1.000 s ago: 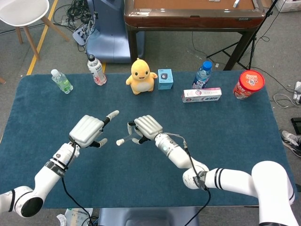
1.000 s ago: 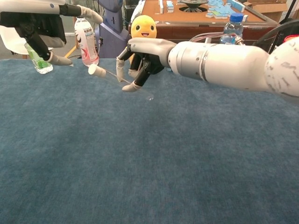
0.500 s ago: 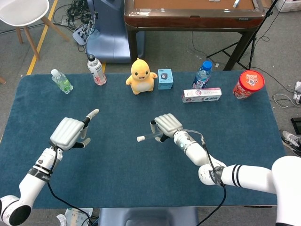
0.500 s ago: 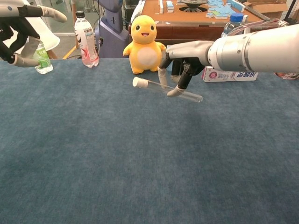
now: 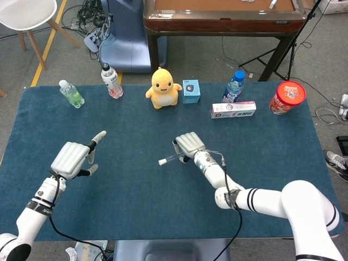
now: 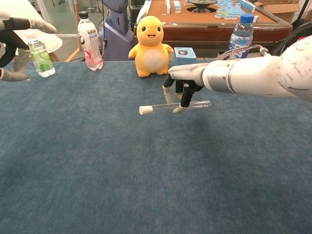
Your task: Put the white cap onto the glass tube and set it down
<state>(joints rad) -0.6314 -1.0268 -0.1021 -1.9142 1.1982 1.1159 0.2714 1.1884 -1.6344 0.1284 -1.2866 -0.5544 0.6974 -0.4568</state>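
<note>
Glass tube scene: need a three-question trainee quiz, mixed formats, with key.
1. True or false: the white cap is already on the glass tube.
2. Which hand holds the tube? A) left hand B) right hand C) neither
3. Fill in: in the chest view the tube lies roughly ____ (level / upright) just over the blue table.

Key
1. True: the cap sits on the tube's end nearer the left hand.
2. B: the right hand's fingers pinch it near the middle; the left hand holds nothing, fingers apart.
3. Level. Whether it touches the table yet cannot be told.
</note>
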